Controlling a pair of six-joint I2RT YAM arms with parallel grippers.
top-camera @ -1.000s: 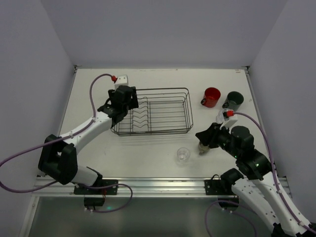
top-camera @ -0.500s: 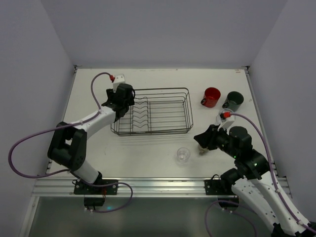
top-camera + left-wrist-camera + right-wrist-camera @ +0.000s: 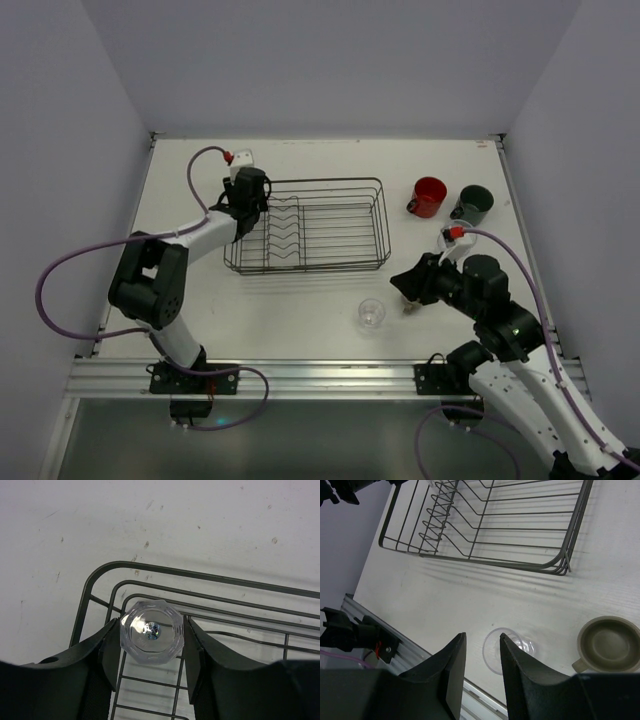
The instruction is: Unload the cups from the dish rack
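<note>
**Left pincer clamps a glass in the rack corner**

The left gripper [image 3: 150, 639] has its fingers pressed against both sides of a faceted clear glass [image 3: 151, 625]. This glass stands inside a rounded corner of the black wire dish rack [image 3: 330, 181]. The right gripper [image 3: 481, 642] hangs part-open, gripping nothing, above a second clear glass [image 3: 491, 655] on the white table [image 3: 300, 300]. An olive-tan cup [image 3: 608, 645] stands near that glass. A red mug [image 3: 429, 196] and a dark green mug [image 3: 474, 204] sit on the table right of the rack.

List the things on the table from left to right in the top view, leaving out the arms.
rack → glass → red mug → dark mug
</note>
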